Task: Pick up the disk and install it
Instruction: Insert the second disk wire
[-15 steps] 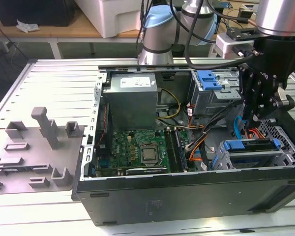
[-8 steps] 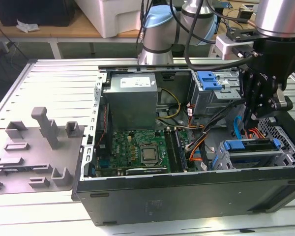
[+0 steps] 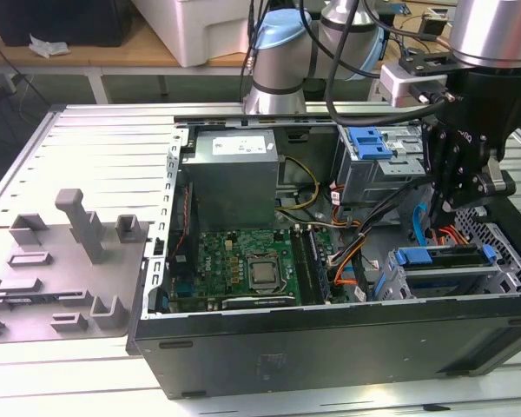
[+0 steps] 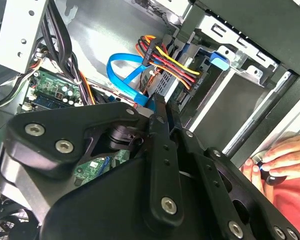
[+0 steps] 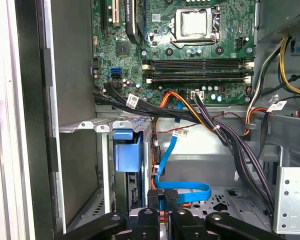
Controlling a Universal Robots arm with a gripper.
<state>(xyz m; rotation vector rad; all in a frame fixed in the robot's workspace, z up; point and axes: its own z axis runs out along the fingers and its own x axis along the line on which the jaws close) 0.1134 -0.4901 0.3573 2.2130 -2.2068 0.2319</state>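
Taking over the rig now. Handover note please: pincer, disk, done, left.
Pincer: looks shut on the blue cable's end, hanging inside the open computer case over the drive cage at the exterior view's right.
Disk: appears to sit in that cage, blue frame end facing out.
Done: pick and placement, by the look of it.
Left: full seating can't be confirmed.
Note: a person's hand is at the case edge in the second wrist view.

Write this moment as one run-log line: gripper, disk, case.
gripper: shut, holding the blue cable's end, above drive cage | disk: sits in drive cage, apart from gripper | computer case: open
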